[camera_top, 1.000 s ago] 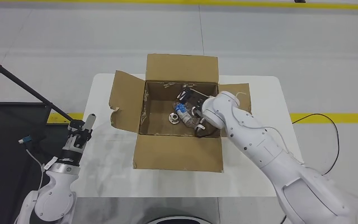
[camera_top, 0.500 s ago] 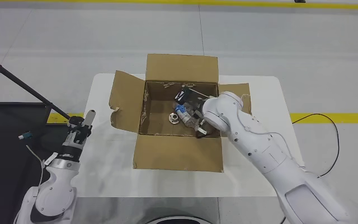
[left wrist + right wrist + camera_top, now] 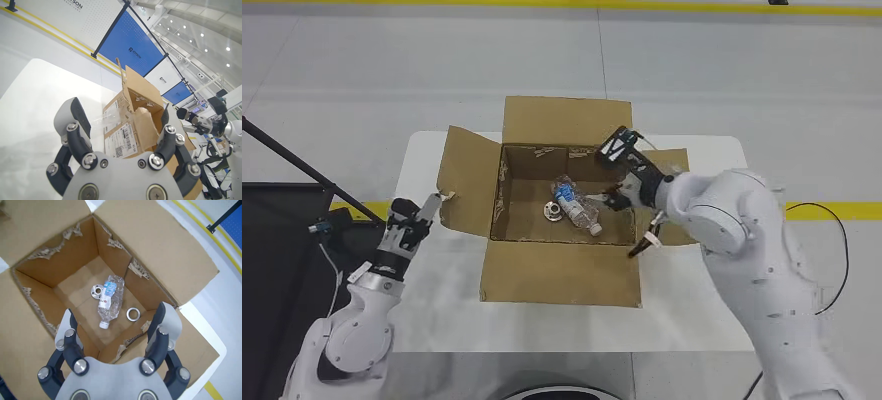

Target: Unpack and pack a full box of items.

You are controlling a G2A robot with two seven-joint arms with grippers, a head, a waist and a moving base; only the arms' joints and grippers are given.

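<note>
An open cardboard box (image 3: 560, 272) stands mid-table with its flaps spread. On its floor (image 3: 85, 275) lie a clear plastic bottle (image 3: 577, 205) (image 3: 111, 300), a metal flange (image 3: 553, 210) (image 3: 96, 291) and a metal ring (image 3: 133, 314). My right gripper (image 3: 628, 220) (image 3: 115, 308) hangs open and empty above the box's right edge, looking down into it. My left gripper (image 3: 419, 214) (image 3: 121, 108) is open at the torn edge of the left flap (image 3: 464, 185) (image 3: 145, 121), which lies between its fingers without being clamped.
The white table (image 3: 432, 300) has bare surface left of and in front of the box. A black pole (image 3: 292, 160) and a dark mat (image 3: 277, 260) lie off the table's left side.
My right arm has risen out of the box and drawn back to its right edge, uncovering the bottle. My left gripper has moved up to the left flap.
</note>
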